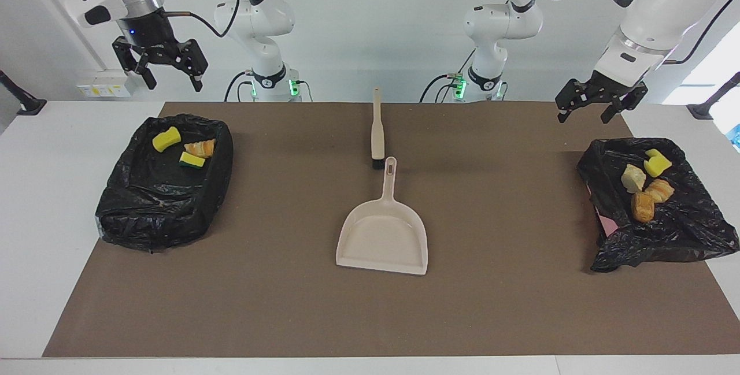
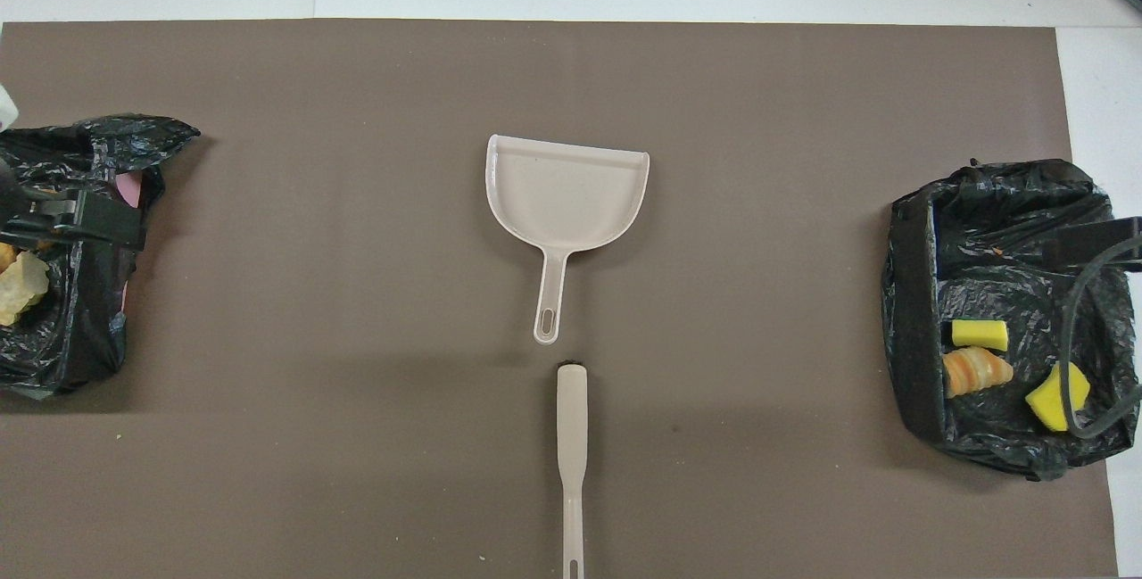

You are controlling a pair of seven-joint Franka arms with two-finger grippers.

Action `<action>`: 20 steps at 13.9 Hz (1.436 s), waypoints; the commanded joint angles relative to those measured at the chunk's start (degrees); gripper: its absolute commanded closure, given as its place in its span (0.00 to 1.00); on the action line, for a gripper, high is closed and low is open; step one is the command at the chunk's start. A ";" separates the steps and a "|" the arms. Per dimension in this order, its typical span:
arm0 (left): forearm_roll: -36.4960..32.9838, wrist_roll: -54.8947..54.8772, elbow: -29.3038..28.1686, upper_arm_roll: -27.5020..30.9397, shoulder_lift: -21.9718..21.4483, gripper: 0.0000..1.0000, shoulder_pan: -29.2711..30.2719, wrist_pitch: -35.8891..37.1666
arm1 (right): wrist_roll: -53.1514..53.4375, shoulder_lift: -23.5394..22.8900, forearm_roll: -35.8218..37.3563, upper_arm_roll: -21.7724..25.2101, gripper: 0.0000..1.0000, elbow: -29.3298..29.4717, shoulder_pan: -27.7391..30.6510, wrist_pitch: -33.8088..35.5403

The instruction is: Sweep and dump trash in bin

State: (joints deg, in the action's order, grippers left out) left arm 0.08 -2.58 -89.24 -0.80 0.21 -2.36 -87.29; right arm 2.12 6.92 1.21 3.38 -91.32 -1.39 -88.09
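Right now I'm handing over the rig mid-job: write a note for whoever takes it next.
Left tool: open, empty, raised near its bin.
Right tool: open, empty, raised above its bin; that arm waits.
Trash: four scraps in the left arm's bin, three scraps in the right arm's.
Dustpan and brush lie mid-table.
Done: no scraps visible on the mat.
Left: apparently nothing.
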 commanded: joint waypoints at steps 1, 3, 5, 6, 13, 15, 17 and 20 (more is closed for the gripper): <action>0.71 -3.04 -0.41 0.19 -1.09 0.00 3.06 1.16 | -1.33 1.00 -0.86 -0.04 0.00 -0.87 0.16 0.73; 1.94 -3.04 -0.32 0.27 -1.17 0.00 3.24 0.46 | -1.33 1.00 -0.86 -0.04 0.00 -0.87 0.16 0.73; 1.68 -3.04 -0.32 0.10 -1.17 0.00 3.24 0.46 | -1.33 1.00 -0.86 -0.04 0.00 -0.87 0.16 0.73; 1.16 -3.22 -0.23 -0.25 -1.17 0.00 3.16 0.54 | -1.33 1.00 -0.86 -0.04 0.00 -0.87 0.16 0.73; 1.15 -3.13 1.44 -0.34 -1.00 0.00 3.07 3.71 | -1.33 1.00 -0.86 -0.04 0.00 -0.87 0.16 0.73; 1.06 -3.13 1.44 -0.34 -1.00 0.00 2.81 3.71 | -1.33 1.00 -0.86 -0.04 0.00 -0.87 0.16 0.64; 1.06 -3.13 1.44 -0.43 -1.09 0.00 3.07 3.71 | -1.33 1.00 -0.86 -0.04 0.00 -0.79 0.16 0.73; 1.06 -3.13 1.44 -0.25 -1.09 0.00 3.24 3.53 | -1.33 1.00 -0.86 -0.04 0.00 -0.87 0.16 0.73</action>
State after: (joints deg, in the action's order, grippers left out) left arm 1.03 -5.02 -88.69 -1.07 -0.68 0.44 -85.07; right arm 2.12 6.92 1.21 3.38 -91.33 -1.40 -88.09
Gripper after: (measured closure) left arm 0.000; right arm 0.000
